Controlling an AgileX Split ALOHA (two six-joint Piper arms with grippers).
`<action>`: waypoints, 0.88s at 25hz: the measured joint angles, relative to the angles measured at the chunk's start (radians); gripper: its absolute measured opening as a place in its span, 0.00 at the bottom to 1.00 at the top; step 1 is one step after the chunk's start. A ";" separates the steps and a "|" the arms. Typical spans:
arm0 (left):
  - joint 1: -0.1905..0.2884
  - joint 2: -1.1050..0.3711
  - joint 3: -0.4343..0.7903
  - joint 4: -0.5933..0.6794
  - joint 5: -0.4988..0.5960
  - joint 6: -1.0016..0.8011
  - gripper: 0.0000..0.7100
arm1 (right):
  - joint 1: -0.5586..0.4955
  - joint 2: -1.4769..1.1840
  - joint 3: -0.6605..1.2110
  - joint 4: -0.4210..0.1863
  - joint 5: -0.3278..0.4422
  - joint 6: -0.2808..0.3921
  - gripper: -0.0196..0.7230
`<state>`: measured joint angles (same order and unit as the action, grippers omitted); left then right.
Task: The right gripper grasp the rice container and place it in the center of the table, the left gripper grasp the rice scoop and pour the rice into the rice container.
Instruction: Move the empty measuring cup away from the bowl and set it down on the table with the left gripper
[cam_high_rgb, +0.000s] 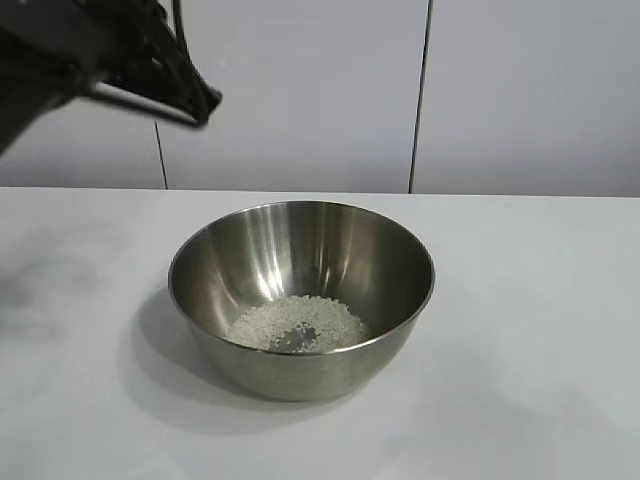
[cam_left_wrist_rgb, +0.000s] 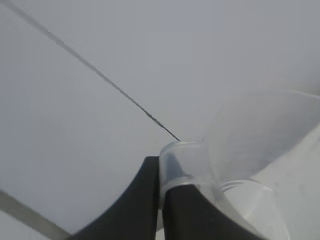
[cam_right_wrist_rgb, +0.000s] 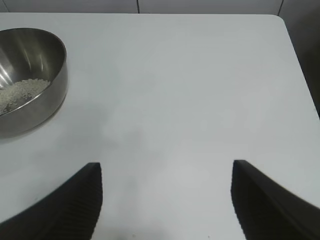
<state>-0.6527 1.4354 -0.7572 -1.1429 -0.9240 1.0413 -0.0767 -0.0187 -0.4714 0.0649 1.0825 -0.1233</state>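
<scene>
The rice container (cam_high_rgb: 300, 262), a shiny steel bowl, stands on the white table (cam_high_rgb: 540, 300) near its middle, with a low heap of rice (cam_high_rgb: 297, 325) at its bottom. My left arm (cam_high_rgb: 90, 55) hangs high at the upper left, above and left of the bowl. In the left wrist view my left gripper (cam_left_wrist_rgb: 160, 172) is shut on the small handle of the clear rice scoop (cam_left_wrist_rgb: 245, 150), held up against the wall; no grains show in it. My right gripper (cam_right_wrist_rgb: 167, 167) is open over bare table, off to one side of the rice container (cam_right_wrist_rgb: 30, 80).
A grey panelled wall with dark vertical seams (cam_high_rgb: 420, 95) rises behind the table. The table's rounded corner and edge (cam_right_wrist_rgb: 285, 25) show in the right wrist view, beyond the open fingers.
</scene>
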 joint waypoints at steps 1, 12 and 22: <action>0.034 -0.013 0.028 0.031 0.031 -0.058 0.01 | 0.000 0.000 0.000 0.000 0.000 0.000 0.69; 0.476 0.043 0.338 1.071 0.161 -0.982 0.01 | 0.000 0.000 0.000 0.000 0.000 0.000 0.69; 0.613 0.328 0.346 1.392 -0.078 -1.195 0.01 | 0.000 0.000 0.000 0.000 0.000 0.000 0.69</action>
<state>-0.0398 1.7637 -0.4109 0.2494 -1.0023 -0.1538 -0.0767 -0.0187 -0.4714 0.0649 1.0825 -0.1233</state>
